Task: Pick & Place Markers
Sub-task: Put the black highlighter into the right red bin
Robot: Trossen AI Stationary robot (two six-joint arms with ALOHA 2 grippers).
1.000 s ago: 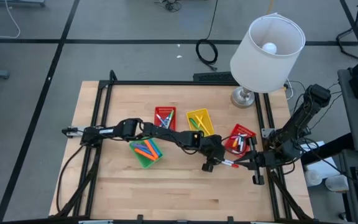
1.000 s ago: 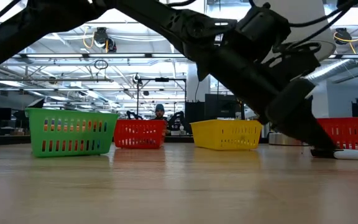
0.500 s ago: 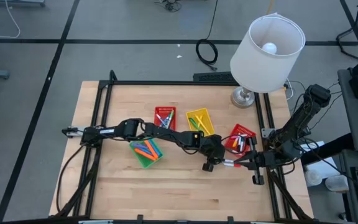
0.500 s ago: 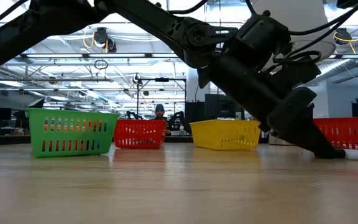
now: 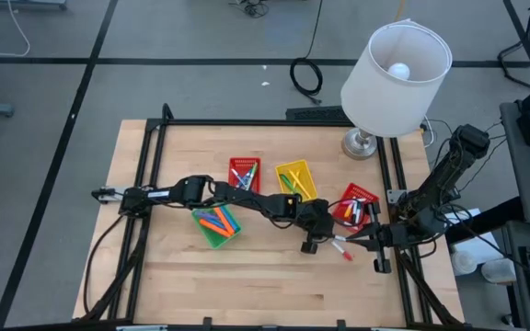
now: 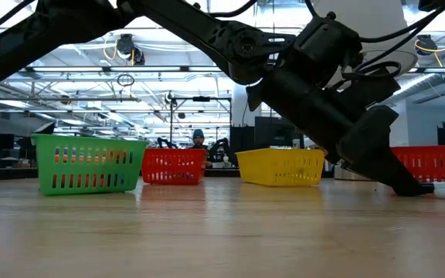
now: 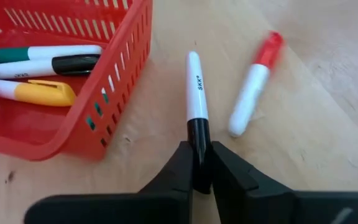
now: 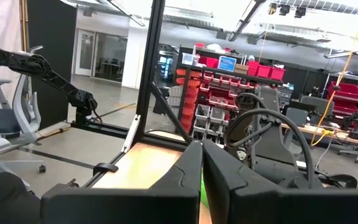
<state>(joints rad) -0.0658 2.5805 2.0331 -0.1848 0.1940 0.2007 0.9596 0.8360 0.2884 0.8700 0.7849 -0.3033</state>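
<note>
— What changed just now?

— Your left gripper (image 7: 199,163) has clenched its jaws on the black cap end of a white marker (image 7: 195,93) lying on the surface (image 5: 182,276); a second ago they stood open. You have the grip, so lifting comes next, I'd judge.

— Where is that marker?

— Just outside the red basket (image 7: 114,81), at about four o'clock from the surface's middle. A red-capped marker (image 7: 252,86) lies beside it, apart. It looks thin and slippery.

— And the right gripper (image 8: 201,177)?

— Parked at the three o'clock edge, jaws clenched, apparently empty.
</note>
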